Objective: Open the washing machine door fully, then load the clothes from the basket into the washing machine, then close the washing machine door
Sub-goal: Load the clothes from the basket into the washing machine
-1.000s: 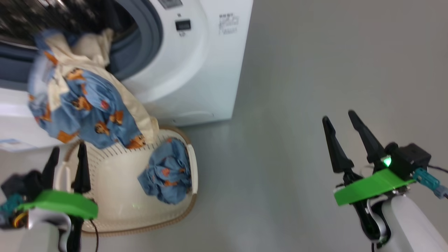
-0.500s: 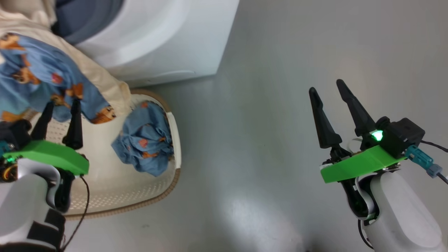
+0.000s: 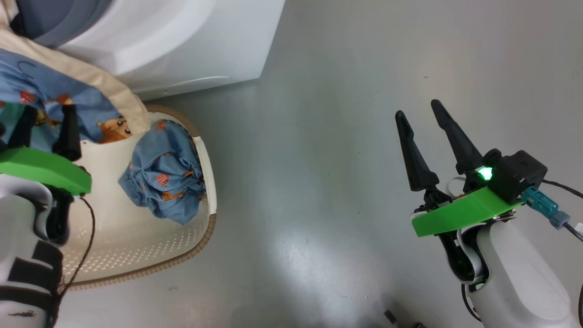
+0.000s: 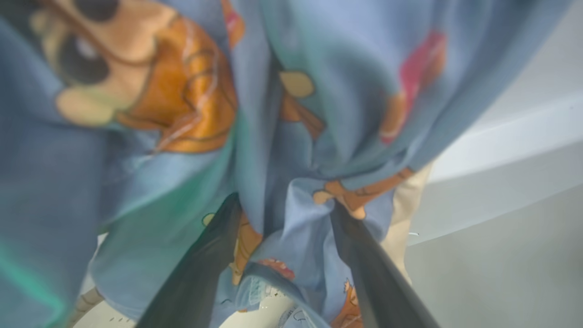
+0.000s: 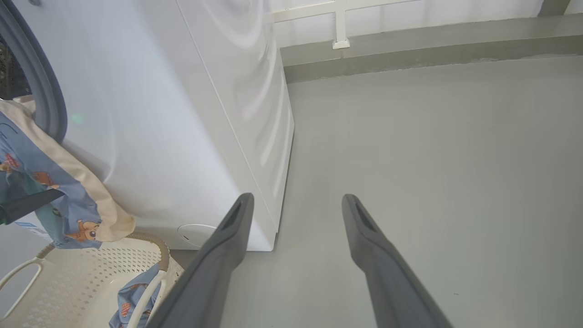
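Shifted by the turning head camera, the big white front-loading washing machine (image 3: 182, 41) is now being framed at upper left. A light blue cartoon-printed garment with cream lining (image 3: 41, 91) is being draped from its opening over the cream perforated plastic basket (image 3: 136, 255), where a crumpled blue garment (image 3: 159, 182) is lying. The left gripper (image 3: 48, 109) is being held spread against the hanging fabric, and the right gripper (image 3: 417, 108) is being held spread over the grey floor (image 3: 319, 136).

Smooth grey floor (image 3: 319, 136), a grey kerb (image 5: 432, 45) along its far edge, white rail (image 5: 340, 27) above
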Motion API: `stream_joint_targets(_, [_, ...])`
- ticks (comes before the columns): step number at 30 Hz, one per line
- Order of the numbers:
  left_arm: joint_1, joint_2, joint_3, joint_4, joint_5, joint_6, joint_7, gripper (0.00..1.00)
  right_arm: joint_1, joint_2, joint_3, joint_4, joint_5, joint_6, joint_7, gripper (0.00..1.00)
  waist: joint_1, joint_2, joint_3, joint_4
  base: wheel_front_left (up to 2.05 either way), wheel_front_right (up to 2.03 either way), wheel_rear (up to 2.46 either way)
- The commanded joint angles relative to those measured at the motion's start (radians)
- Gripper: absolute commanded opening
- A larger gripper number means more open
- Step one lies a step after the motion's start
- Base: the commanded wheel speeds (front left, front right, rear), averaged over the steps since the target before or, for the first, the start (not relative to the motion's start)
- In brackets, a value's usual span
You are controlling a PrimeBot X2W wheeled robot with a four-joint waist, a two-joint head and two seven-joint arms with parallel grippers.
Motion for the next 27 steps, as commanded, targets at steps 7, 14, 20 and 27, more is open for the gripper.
stream_joint_targets(7, [-0.043, 0.055, 0.043, -0.014, -0.041, 0.000, -0.006, 0.40, 0.011, 0.006, 0.029, -0.025, -0.009, 0.004, -0.008, 1.00, 0.0000, 0.0000, 0.000, -0.009, 0.00, 0.00, 0.00])
stream_joint_targets(14, [-0.025, 0.053, 0.047, -0.028, -0.051, 0.000, -0.006, 0.00, 0.013, 0.005, 0.024, -0.025, -0.011, 0.004, -0.008, 1.00, 0.0000, 0.0000, -0.005, -0.007, 0.00, 0.00, 0.00])
stream_joint_targets(20, [0.017, 0.035, 0.120, -0.081, -0.046, 0.000, -0.006, 0.00, 0.018, 0.005, 0.012, -0.026, -0.012, 0.004, -0.008, 1.00, 0.0000, 0.0000, -0.016, 0.013, 0.00, 0.00, 0.00])
stream_joint_targets(27, [0.091, 0.001, 0.231, -0.197, 0.034, 0.000, -0.006, 0.00, 0.017, 0.008, 0.010, -0.024, -0.009, 0.004, -0.008, 1.00, 0.0000, 0.0000, -0.039, 0.035, 0.00, 0.00, 0.00])
